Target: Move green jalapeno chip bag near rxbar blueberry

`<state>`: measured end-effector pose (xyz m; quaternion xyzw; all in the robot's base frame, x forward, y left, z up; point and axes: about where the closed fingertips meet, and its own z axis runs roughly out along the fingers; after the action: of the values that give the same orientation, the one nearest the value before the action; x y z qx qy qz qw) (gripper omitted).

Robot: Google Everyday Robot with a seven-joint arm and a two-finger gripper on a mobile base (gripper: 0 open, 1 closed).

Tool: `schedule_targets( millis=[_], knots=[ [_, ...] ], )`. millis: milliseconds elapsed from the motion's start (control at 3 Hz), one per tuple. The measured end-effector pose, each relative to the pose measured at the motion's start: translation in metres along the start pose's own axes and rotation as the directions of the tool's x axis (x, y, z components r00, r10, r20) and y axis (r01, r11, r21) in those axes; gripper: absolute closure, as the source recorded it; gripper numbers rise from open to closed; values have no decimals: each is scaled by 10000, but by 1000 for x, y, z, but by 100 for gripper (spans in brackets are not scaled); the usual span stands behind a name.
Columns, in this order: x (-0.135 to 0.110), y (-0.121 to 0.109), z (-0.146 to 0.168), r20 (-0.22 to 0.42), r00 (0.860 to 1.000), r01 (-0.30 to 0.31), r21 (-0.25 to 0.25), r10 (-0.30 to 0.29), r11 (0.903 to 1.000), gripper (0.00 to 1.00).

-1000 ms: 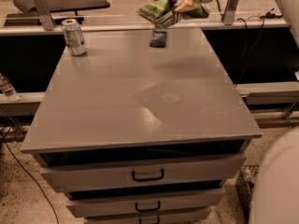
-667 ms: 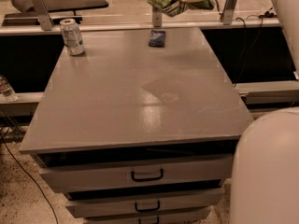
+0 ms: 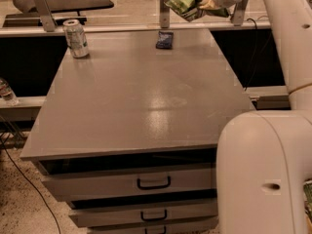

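One green jalapeno chip bag [image 3: 186, 6] in jaws, aloft beyond rxbar blueberry [image 3: 165, 39]

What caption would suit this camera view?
Gripper holds the green jalapeno chip bag aloft over the table's far edge, right of the rxbar blueberry; drink can far left.

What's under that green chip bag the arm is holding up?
Nothing touches it: the chip bag hangs in the gripper, above the far edge of the table. The rxbar lies on the table, lower left of it. The gripper hides part of the bag's top.
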<state>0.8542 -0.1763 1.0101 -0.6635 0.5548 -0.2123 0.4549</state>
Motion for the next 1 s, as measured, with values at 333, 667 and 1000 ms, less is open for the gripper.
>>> schedule_targets(
  millis=[333,667,1000],
  knots=[
    [30,23,25,-414,9987,-311,-355,296,9989,100],
    [50,38,37,-820,9953,-566,-584,517,9967,96],
    [62,46,44,-1119,9914,-753,-680,674,9948,80]
  ],
)
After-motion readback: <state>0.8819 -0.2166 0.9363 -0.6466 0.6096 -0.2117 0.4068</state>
